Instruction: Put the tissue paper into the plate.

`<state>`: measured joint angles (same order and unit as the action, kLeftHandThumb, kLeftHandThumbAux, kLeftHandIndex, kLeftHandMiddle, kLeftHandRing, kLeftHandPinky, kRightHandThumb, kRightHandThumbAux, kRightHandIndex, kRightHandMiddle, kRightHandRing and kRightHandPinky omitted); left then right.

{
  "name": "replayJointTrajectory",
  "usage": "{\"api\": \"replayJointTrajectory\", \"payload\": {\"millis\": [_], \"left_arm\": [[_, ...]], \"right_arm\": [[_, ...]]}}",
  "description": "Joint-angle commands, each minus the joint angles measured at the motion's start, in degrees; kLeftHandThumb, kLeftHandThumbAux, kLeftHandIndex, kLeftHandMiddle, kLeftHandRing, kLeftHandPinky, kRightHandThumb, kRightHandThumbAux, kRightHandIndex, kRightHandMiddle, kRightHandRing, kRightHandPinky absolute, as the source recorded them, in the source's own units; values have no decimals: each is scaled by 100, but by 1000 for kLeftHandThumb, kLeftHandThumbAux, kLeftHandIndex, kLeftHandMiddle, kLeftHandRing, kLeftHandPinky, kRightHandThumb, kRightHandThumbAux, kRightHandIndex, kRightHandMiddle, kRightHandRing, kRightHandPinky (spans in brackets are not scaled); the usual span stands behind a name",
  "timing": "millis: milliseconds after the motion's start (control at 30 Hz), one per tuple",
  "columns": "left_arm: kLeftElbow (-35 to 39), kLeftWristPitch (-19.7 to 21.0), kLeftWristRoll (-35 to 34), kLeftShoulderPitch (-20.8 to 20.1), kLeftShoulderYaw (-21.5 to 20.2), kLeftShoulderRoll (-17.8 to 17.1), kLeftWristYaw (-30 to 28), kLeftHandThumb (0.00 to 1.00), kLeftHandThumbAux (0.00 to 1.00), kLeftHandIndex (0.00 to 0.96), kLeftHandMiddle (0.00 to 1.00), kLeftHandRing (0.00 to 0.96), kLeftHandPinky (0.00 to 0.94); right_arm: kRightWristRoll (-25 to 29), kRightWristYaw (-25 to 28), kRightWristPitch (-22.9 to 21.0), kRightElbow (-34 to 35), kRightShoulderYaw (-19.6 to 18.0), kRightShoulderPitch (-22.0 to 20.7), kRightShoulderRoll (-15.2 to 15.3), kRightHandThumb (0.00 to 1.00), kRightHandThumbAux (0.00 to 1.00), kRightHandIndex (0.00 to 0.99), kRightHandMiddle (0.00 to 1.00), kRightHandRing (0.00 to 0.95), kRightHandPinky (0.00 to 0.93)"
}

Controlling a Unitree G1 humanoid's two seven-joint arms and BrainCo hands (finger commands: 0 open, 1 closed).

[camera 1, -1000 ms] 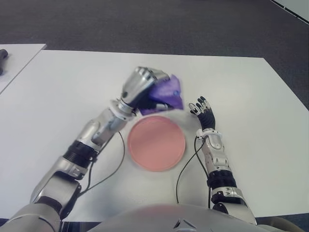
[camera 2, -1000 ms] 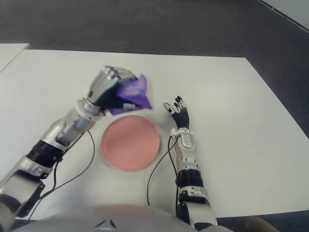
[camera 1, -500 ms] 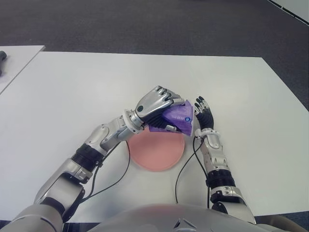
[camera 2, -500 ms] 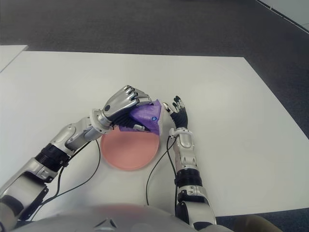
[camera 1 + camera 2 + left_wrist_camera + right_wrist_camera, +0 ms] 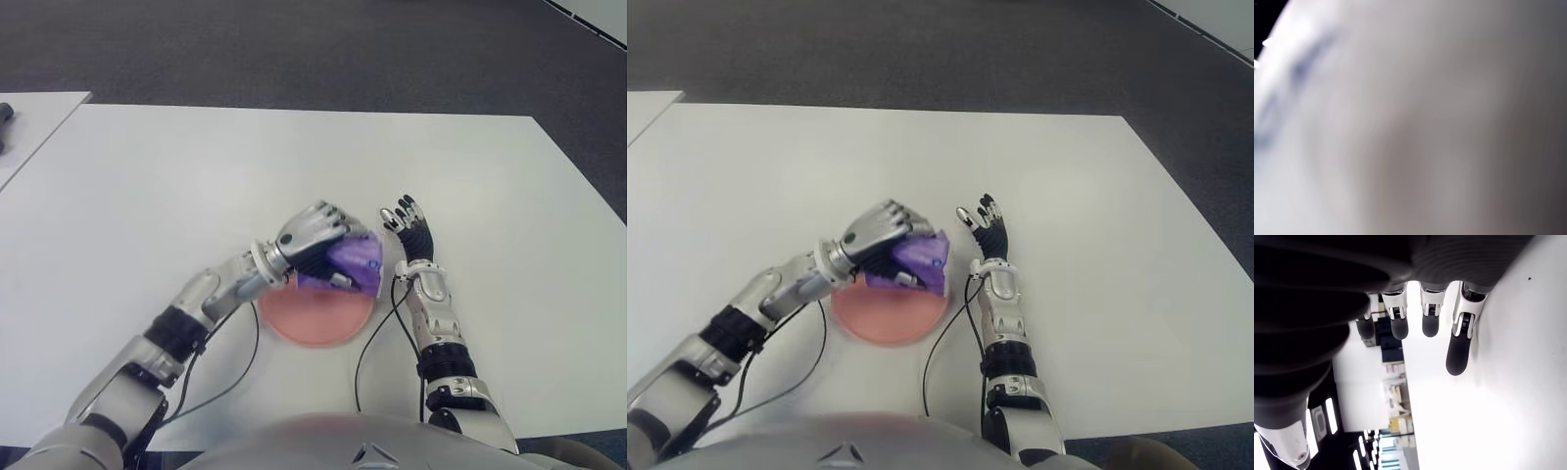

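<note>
Purple tissue paper (image 5: 351, 262) gripped in the left hand (image 5: 313, 238), right over the pink plate's (image 5: 313, 323) far edge.
Right hand (image 5: 413, 235) sits just right of the plate on the white table (image 5: 147, 186), fingers loose, holding nothing.

I see a purple tissue packet (image 5: 353, 262) with a small blue spot on it, gripped in my silver-grey left hand (image 5: 312, 238). Under it sits a plain salmon-pink plate (image 5: 315, 318). The table (image 5: 147, 186) is plain white, and the floor (image 5: 294, 49) beyond it is dark grey. My right hand (image 5: 411, 230) has black fingers with silver joints, on a silver forearm. Black cables (image 5: 377, 338) run over the white top beside the plate.
</note>
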<state>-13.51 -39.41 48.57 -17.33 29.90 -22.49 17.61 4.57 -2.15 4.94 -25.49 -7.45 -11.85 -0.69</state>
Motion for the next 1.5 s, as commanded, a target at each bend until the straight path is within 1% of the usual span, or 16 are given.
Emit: {"api": "replayJointTrajectory", "payload": {"millis": [33,133,300,467,700,900,1033,1267,1500], "left_arm": [[-16,142,61,201,105,-61,-384,749,695,444,843,846,820],[14,209,142,300,110,-52,-407,749,695,444,845,847,832],[-48,276,294,348,140,-40,-307,748,696,444,849,850,840],[112,414,493,390,72,-185,-278,748,696,444,850,853,846],[188,600,637,446,57,-259,-258,748,694,444,849,852,838],[66,682,979,375,183,-358,-38,748,694,445,849,854,847],[-165,656,1200,333,340,-420,152,747,694,445,844,850,842],[-70,672,1374,196,464,-634,113,745,694,445,841,847,847],[-64,801,1518,146,531,-687,272,745,694,444,841,846,837]], "right_arm": [[-1,-35,-258,-277,8,300,-51,204,660,0,0,0,9],[2,-31,-264,-265,5,305,-46,204,660,0,0,0,9],[7,-24,-271,-254,2,310,-37,204,660,0,0,0,9],[7,-23,-270,-249,3,316,-38,204,660,0,0,0,9],[5,-24,-271,-230,8,332,-43,204,660,0,0,0,9],[5,-24,-274,-225,8,334,-43,204,660,0,0,0,9],[7,-20,-277,-203,9,352,-41,204,660,0,0,0,9],[3,-23,-275,-179,18,377,-50,204,660,0,0,0,9],[3,-22,-278,-163,21,390,-50,204,660,0,0,0,9]]}}
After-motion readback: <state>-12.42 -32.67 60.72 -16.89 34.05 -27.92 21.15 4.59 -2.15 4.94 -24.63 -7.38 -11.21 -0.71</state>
